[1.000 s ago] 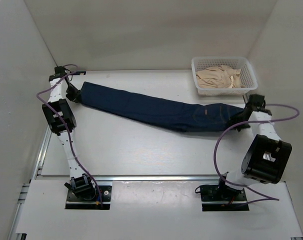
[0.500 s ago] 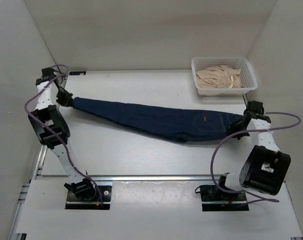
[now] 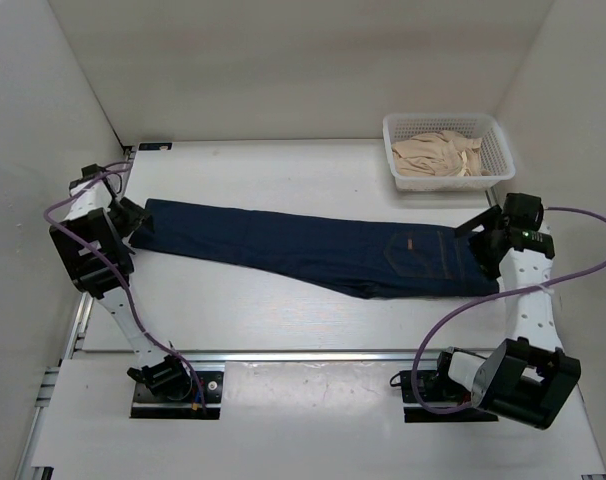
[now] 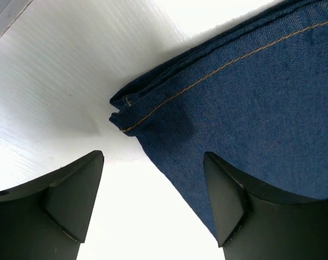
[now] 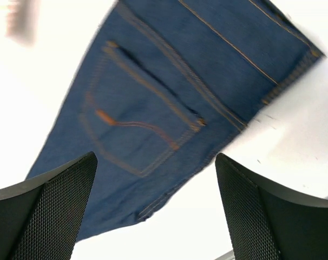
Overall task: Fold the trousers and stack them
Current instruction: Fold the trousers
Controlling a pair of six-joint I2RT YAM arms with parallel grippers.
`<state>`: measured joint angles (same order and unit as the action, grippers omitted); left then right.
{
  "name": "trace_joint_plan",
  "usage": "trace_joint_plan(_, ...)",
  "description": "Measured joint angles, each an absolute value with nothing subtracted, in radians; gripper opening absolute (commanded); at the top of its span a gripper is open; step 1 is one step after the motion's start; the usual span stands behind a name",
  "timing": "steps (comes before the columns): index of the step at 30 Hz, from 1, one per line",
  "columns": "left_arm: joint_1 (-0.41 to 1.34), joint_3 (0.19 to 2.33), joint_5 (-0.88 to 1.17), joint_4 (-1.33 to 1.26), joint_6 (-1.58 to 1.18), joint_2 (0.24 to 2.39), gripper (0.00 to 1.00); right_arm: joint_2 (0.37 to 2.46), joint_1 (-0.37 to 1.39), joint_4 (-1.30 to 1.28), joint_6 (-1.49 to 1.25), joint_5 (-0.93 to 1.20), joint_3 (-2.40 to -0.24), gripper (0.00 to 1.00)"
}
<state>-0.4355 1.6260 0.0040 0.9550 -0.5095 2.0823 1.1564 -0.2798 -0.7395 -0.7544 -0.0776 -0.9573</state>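
Half a second ago the trousers (image 3: 303, 245) hung taut between the arms; now they lie flat on the table (image 3: 283, 315), and both arms have backed off the ends. The waist end sits just to the near side of the basket (image 3: 453, 183), with the doubled legs running away from it to the left. The right gripper (image 3: 475, 230) hovers by that waist end close to the basket, its fingers spread wide with nothing between them, looking down on the back pocket (image 5: 137, 130). The left gripper (image 3: 137, 220), at the end farthest from the basket, is also parted and holds nothing, with the hem (image 4: 126, 116) just ahead of it. The trouble I'd expect comes at the regrasp: the hem layers are stacked and slightly offset, so a shallow pinch could catch only the top layer and the fold would come up skewed. Lifting the waist end could also brush the basket, given how near it sits.
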Motion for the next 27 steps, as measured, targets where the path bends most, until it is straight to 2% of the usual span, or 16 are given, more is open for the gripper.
trace_joint_plan(4, -0.44, 1.65, 0.029, 0.953, -0.485, 2.11, 0.83, 1.14, -0.275, -0.734, -0.699, -0.039, -0.999, 0.94)
trace_joint_plan(10, -0.441, 1.687, 0.038, 0.948, -0.477, 2.177, 0.66, 1.14, -0.274, -0.767, -0.634, -0.015, -1.0, 0.95)
trace_joint_plan(12, -0.441, 1.71, 0.033, 0.952, -0.478, 2.193, 0.5, 1.137, -0.274, -0.77, -0.623, -0.012, -1.0, 0.95)
trace_joint_plan(13, -0.441, 1.719, 0.031, 0.955, -0.479, 2.2, 0.17, 1.135, -0.274, -0.77, -0.62, -0.01, -1.0, 0.95)
trace_joint_plan(14, -0.441, 1.729, 0.029, 0.957, -0.484, 2.207, 0.1, 1.132, -0.274, -0.772, -0.617, -0.006, -1.0, 0.95)
trace_joint_plan(21, -0.437, 1.802, -0.023, 0.989, -0.478, 2.233, 0.1, 1.121, -0.274, -0.789, -0.604, 0.008, -1.001, 0.95)
trace_joint_plan(27, -0.371, 1.889, -0.081, 1.031, -0.456, 2.153, 0.1, 1.121, -0.274, -0.793, -0.597, 0.028, -1.007, 0.95)
